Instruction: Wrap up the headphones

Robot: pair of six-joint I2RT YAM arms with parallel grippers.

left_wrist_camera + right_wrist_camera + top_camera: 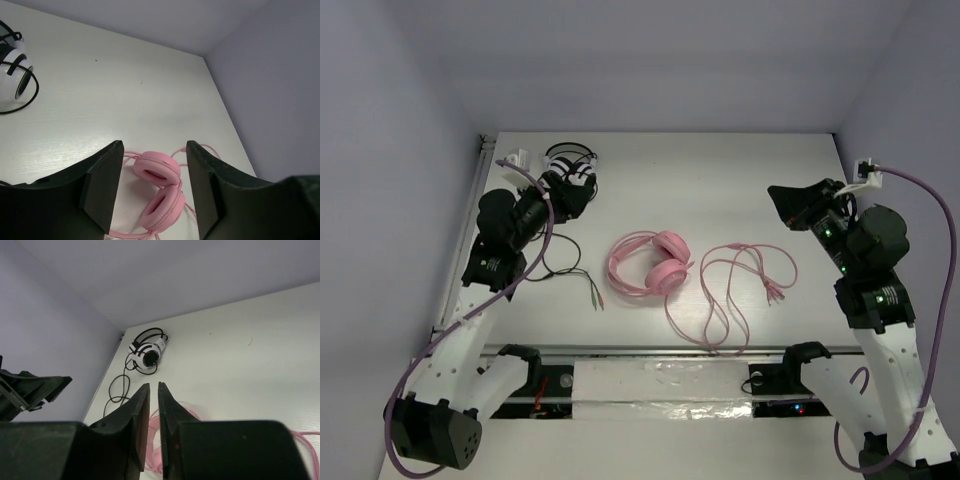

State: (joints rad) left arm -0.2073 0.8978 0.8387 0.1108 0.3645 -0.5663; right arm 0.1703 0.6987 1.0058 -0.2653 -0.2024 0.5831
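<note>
The pink headphones [655, 265] lie flat at the table's middle, earcups side by side, headband to the left. Their long pink cable [740, 285] lies in loose loops to the right. My left gripper [575, 195] hovers at the back left, open and empty. In the left wrist view [154, 150] the earcups [160, 187] show on the table between its spread fingers, well below them. My right gripper [788, 205] hovers at the back right, apart from the cable. In the right wrist view [153, 386] its fingers are shut with nothing between them, and pink headphones [155, 440] show partly behind them.
Smaller black-and-white headphones [570, 160] sit at the back left corner and also show in the left wrist view [15, 75] and the right wrist view [148, 354]. Their black cable [570, 275] trails forward to the left of the pink headphones. Walls enclose the table on three sides.
</note>
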